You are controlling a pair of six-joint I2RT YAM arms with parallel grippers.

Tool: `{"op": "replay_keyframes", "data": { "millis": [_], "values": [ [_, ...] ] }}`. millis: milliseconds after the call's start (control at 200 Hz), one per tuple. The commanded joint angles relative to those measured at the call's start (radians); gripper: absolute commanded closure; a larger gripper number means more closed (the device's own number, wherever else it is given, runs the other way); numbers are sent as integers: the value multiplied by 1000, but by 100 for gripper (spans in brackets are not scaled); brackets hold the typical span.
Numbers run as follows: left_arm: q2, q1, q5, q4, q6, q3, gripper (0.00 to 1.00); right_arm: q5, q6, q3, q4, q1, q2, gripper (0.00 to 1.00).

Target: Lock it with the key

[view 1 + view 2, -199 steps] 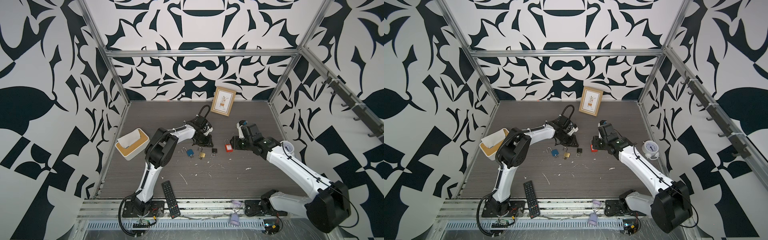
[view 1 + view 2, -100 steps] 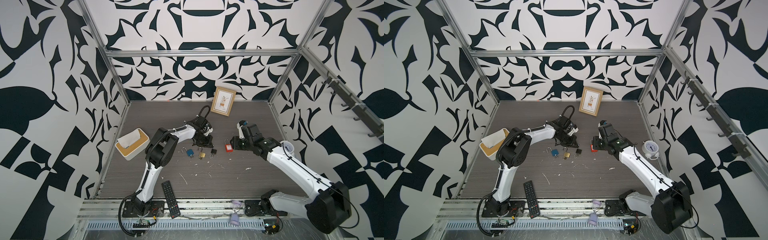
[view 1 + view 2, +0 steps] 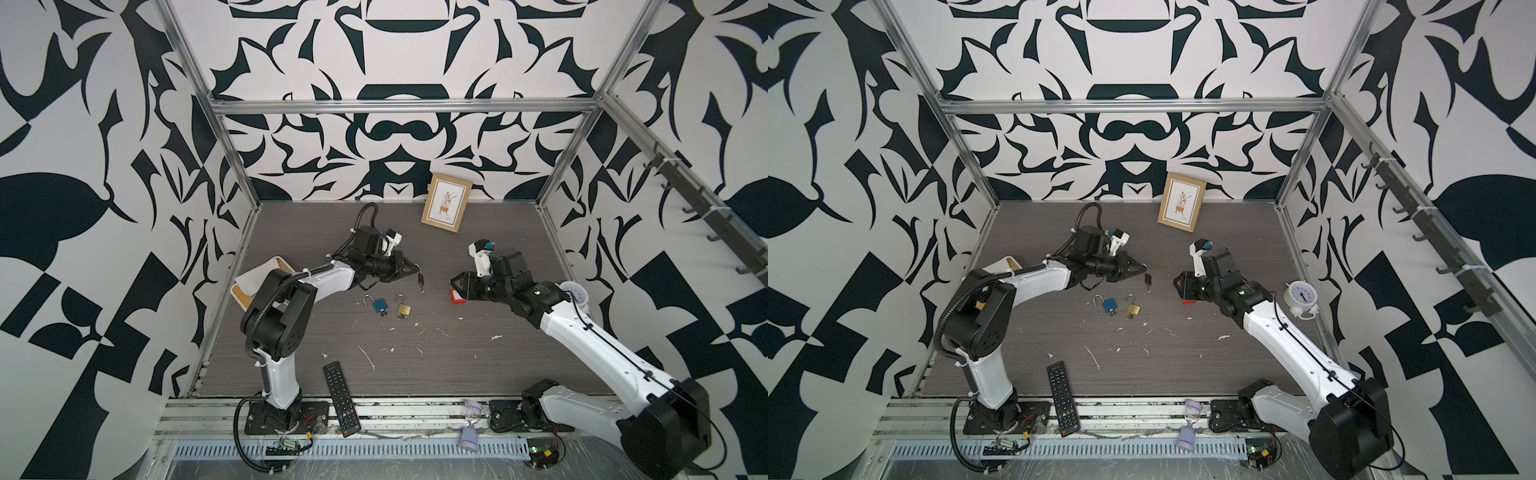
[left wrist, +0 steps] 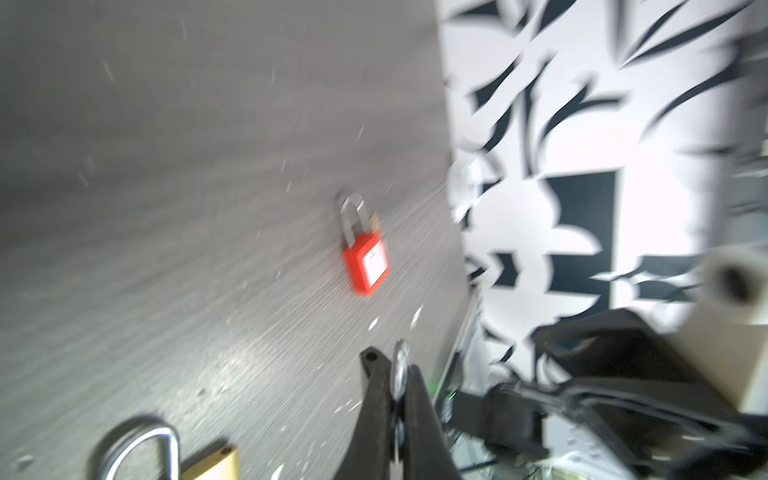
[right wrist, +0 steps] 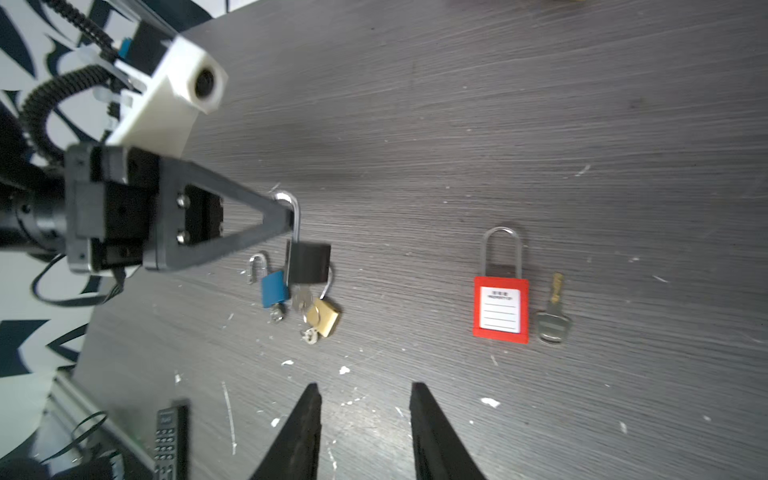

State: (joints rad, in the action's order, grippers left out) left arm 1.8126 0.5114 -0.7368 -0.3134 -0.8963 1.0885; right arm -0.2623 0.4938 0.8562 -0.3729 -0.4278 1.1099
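Observation:
My left gripper [image 3: 415, 268] is shut on the silver shackle [image 5: 293, 216] of a small black padlock [image 5: 309, 262]. The padlock hangs just above the table with a key [image 5: 301, 299] in its underside. In the left wrist view the shackle [image 4: 401, 361] sits pinched between the closed jaws. A red padlock [image 5: 500, 307] lies flat with a loose key [image 5: 550, 316] beside it. My right gripper [image 5: 365, 388] hovers open near the red padlock [image 3: 457, 298], with nothing between its fingers.
A blue padlock [image 3: 380, 304] and a brass padlock [image 3: 404, 309] lie below the left gripper, each with an open shackle. A remote [image 3: 340, 399] lies near the front edge. A picture frame [image 3: 445, 208] leans on the back wall, a white clock [image 3: 1300, 297] stands right, and a box [image 3: 257, 282] stands left.
My left gripper has shut on the black padlock's shackle and lifted the padlock off the table. The right arm has barely moved.

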Motion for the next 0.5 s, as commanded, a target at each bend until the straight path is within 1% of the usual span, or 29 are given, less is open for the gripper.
{"op": "replay_keyframes", "data": {
  "millis": [0, 100, 200, 275, 320, 375, 445, 500],
  "values": [
    [-66, -21, -67, -447, -278, -62, 100, -148, 71, -2, 139, -5, -18, 61],
    [-54, -22, -87, -633, -405, -70, 100, -204, 140, -11, 236, -5, -14, 61],
    [14, -21, -73, -947, -592, -82, 100, -264, 232, -35, 367, 7, -7, 60],
    [69, -21, -55, -1080, -708, -74, 100, -313, 340, -66, 493, 34, 0, 60],
    [84, -20, -48, -1113, -729, -73, 100, -353, 417, -87, 587, 54, 12, 61],
    [81, -15, -44, -1106, -711, -81, 100, -364, 487, -109, 659, 75, 20, 61],
    [72, -15, -39, -1100, -699, -92, 100, -394, 592, -154, 794, 102, 36, 61],
    [64, -16, -38, -1096, -691, -100, 100, -407, 643, -176, 870, 114, 47, 61]
  ]
}}
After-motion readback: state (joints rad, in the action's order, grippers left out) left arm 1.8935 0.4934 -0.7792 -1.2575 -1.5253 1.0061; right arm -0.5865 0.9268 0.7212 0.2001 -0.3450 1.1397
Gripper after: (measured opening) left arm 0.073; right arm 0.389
